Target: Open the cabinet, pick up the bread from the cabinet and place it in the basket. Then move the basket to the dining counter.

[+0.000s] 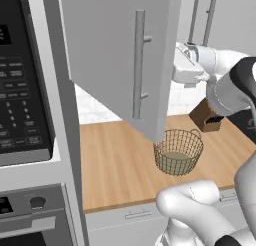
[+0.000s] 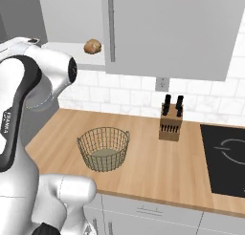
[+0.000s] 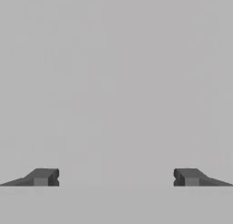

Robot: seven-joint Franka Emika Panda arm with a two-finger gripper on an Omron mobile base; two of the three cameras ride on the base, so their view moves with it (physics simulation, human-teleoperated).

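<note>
I see the cabinet (image 1: 115,55) door swung open toward me, a flat light-grey panel with one long silver bar handle (image 1: 139,65) running down it. From the right base view the bread (image 2: 93,47) sits on the cabinet's white shelf (image 2: 86,59), just left of the door's handle edge: a small rounded loaf, tan-brown with a slightly mottled crust.

Below the cabinet, the basket (image 2: 103,148) stands upright on the counter (image 2: 143,167). It is a round bowl of thin tan-gold wire mesh, see-through at the sides, with a solid pale disc for a base. I can see nothing in it. The counter is warm wood plank with a smooth finish, backed by glossy white tile.

To the right of the basket, near the tile, stands a wooden knife block (image 2: 171,124) with dark handles poking up; further right a black cooktop (image 2: 225,155) is set into the wood. Left of the cabinet in the left base view I have a dark microwave (image 1: 20,85) panel.

My end effector (image 3: 116,177) has its two dark tips spread fully apart, holding nothing, facing a plain grey surface.
</note>
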